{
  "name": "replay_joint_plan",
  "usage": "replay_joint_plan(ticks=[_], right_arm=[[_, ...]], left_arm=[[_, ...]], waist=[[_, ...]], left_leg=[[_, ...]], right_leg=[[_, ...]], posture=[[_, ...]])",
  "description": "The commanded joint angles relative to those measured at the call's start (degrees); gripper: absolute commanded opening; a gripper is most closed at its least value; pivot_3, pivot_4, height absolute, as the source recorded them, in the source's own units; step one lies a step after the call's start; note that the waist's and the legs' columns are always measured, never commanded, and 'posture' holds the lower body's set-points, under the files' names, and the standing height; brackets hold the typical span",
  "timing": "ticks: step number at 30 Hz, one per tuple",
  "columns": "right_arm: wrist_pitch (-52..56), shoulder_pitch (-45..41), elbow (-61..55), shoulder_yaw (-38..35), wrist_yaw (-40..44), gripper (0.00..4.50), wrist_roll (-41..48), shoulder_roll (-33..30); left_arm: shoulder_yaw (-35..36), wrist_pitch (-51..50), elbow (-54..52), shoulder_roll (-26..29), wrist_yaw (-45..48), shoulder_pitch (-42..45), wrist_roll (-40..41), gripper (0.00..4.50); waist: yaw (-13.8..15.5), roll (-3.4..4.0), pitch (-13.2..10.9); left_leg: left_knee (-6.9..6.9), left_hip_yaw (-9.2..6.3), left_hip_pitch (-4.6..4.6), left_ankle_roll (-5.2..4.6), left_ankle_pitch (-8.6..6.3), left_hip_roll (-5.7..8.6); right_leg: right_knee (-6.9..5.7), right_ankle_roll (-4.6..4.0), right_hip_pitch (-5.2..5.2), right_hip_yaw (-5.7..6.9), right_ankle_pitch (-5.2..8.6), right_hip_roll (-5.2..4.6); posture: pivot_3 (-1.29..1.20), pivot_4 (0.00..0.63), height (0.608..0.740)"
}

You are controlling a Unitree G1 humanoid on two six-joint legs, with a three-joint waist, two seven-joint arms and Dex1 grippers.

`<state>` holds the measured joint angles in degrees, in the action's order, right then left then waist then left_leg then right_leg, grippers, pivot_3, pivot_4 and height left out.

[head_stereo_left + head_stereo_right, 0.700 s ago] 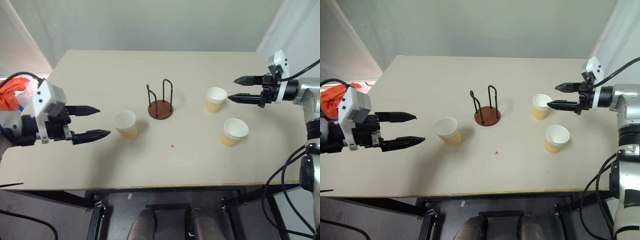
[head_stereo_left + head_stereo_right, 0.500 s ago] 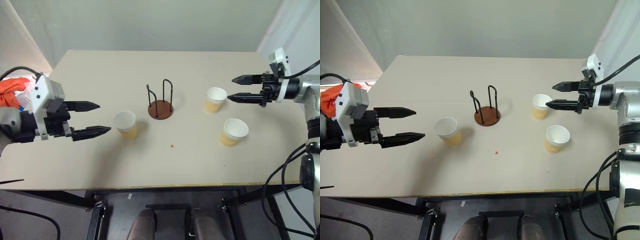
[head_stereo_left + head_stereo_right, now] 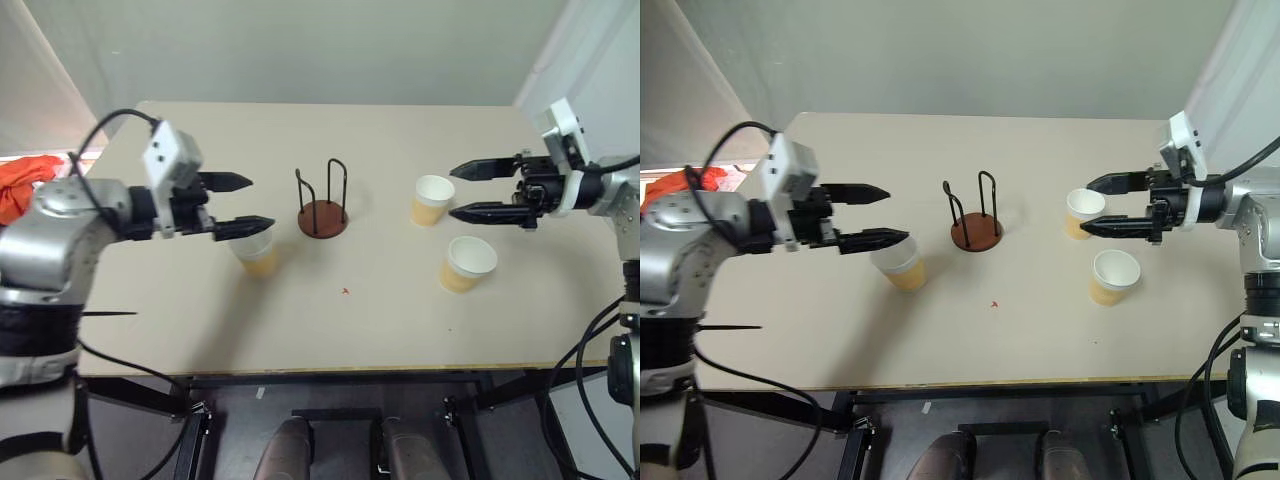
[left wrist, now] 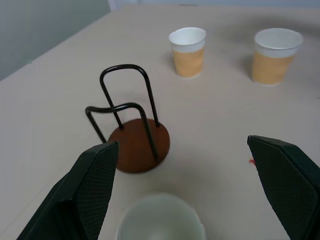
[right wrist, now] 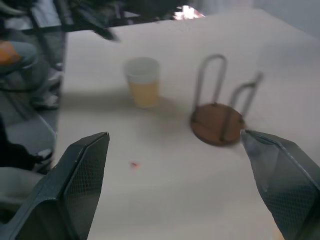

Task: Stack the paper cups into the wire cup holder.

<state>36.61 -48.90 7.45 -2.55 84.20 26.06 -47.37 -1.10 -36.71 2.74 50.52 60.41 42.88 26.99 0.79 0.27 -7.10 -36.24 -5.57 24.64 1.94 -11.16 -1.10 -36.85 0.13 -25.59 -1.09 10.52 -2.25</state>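
Beige table: carries everything, all upright.
Wire cup holder: near the middle, holding no cup.
Paper cups: one left of the holder, two on its right.
Left gripper: fingers apart, above the left cup.
Right gripper: fingers apart, just beside the farther right cup.

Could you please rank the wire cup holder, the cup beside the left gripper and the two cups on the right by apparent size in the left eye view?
1. wire cup holder
2. The three cups look alike: left cup, far right cup, near right cup.
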Motion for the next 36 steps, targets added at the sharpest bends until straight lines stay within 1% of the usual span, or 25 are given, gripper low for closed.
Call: replay_joint_plan(ticks=[1,7,11,15,18,22,26,28,29,32,36], right_arm=[[4.63,1.49,-10.24,-3.72,-4.26,4.45,5.28,-0.71],[9.88,5.89,-20.81,-5.31,-10.02,4.45,10.52,-1.46],[12.43,7.33,-24.97,-6.28,-14.12,4.45,13.52,-1.42],[12.95,8.59,-27.41,-6.01,-19.16,4.45,13.24,-1.45],[12.67,9.98,-28.62,-5.83,-22.58,4.45,12.25,-1.68],[12.8,11.02,-29.8,-6.06,-25.09,4.45,13.05,-1.98],[12.3,12.0,-30.71,-5.81,-27.56,4.45,12.54,-2.1],[12.79,11.39,-30.28,-5.53,-29.98,4.45,12.09,-1.43],[12.78,10.94,-29.73,-5.24,-31.48,4.45,11.33,-1.13],[10.54,10.7,-27.32,-4.06,-34.65,4.5,7.51,-1.09],[8.97,11.7,-25.91,-3.84,-34.91,4.5,6.12,-1.36]], left_arm=[[-3.99,0.56,4.73,-2.66,-1.39,4.01,-5.05,4.5],[-7.83,3.54,15.88,-9.97,-2.13,9.9,-10.69,4.5],[-8.76,5.93,23.74,-15.22,-3.59,14.54,-13.69,4.5],[-9.36,8.87,30.01,-19.9,-4.33,17.71,-16.58,4.5],[-9.82,9.67,32.79,-23.17,-4.9,18.53,-18.1,4.5],[-9.91,9.71,33.48,-25.37,-4.69,18.33,-19.12,4.5],[-9.83,10.98,36.33,-27.45,-6.9,19.06,-20.69,4.5],[-9.45,11.49,37.56,-28.35,-7.63,19.52,-21.03,4.5],[-9.31,11.73,38.11,-28.87,-8.01,19.79,-21.1,4.5],[-9.11,12.61,39.2,-29.88,-8.23,20.36,-21.34,3.9],[-9.0,13.07,39.39,-30.6,-6.81,20.43,-20.98,2.48]], waist=[[-0.13,0.0,0.0],[0.11,-0.03,0.0],[0.36,-0.03,0.01],[0.55,-0.03,0.01],[0.64,-0.03,0.0],[0.71,-0.03,0.0],[0.85,-0.03,0.0],[0.91,-0.03,0.0],[0.92,-0.03,0.0],[0.94,-0.03,0.0],[0.97,-0.03,0.0]], left_leg=[[-0.01,0.01,0.0,-0.01,0.0,0.01],[-0.18,0.03,0.11,-0.11,0.0,0.07],[-0.49,0.01,0.31,-0.25,-0.01,0.17],[-0.8,0.0,0.34,-0.48,-0.1,0.34],[-0.82,0.0,0.34,-0.67,-0.08,0.37],[-0.92,0.03,0.43,-0.81,-0.14,0.43],[-0.92,0.07,0.42,-0.83,-0.15,0.43],[-0.92,0.09,0.43,-0.83,-0.15,0.43],[-0.93,0.1,0.42,-0.84,-0.15,0.43],[-0.95,0.11,0.42,-0.87,-0.13,0.45],[-0.97,0.12,0.42,-0.9,-0.13,0.45]], right_leg=[[0.05,0.21,0.03,-0.02,-0.08,0.0],[0.16,0.87,0.1,-0.16,-0.07,0.0],[0.16,1.12,0.11,-0.23,-0.07,0.0],[0.26,1.45,0.3,-0.44,-0.13,-0.02],[0.75,1.84,0.54,-0.48,-0.38,-0.03],[0.93,2.01,0.59,-0.52,-0.49,-0.06],[0.94,2.27,0.6,-0.52,-0.56,-0.06],[0.94,2.55,0.6,-0.53,-0.7,-0.06],[0.95,2.56,0.6,-0.53,-0.69,-0.06],[0.95,2.57,0.6,-0.56,-0.69,-0.06],[0.95,2.61,0.6,-0.59,-0.72,-0.07]], posture=[[0.0,0.15,0.74],[0.0,0.15,0.74],[0.0,0.15,0.74],[0.0,0.15,0.74],[0.0,0.15,0.74],[0.0,0.15,0.74],[0.0,0.15,0.74],[0.0,0.15,0.74],[0.0,0.15,0.74],[0.0,0.15,0.74],[0.0,0.15,0.74]])
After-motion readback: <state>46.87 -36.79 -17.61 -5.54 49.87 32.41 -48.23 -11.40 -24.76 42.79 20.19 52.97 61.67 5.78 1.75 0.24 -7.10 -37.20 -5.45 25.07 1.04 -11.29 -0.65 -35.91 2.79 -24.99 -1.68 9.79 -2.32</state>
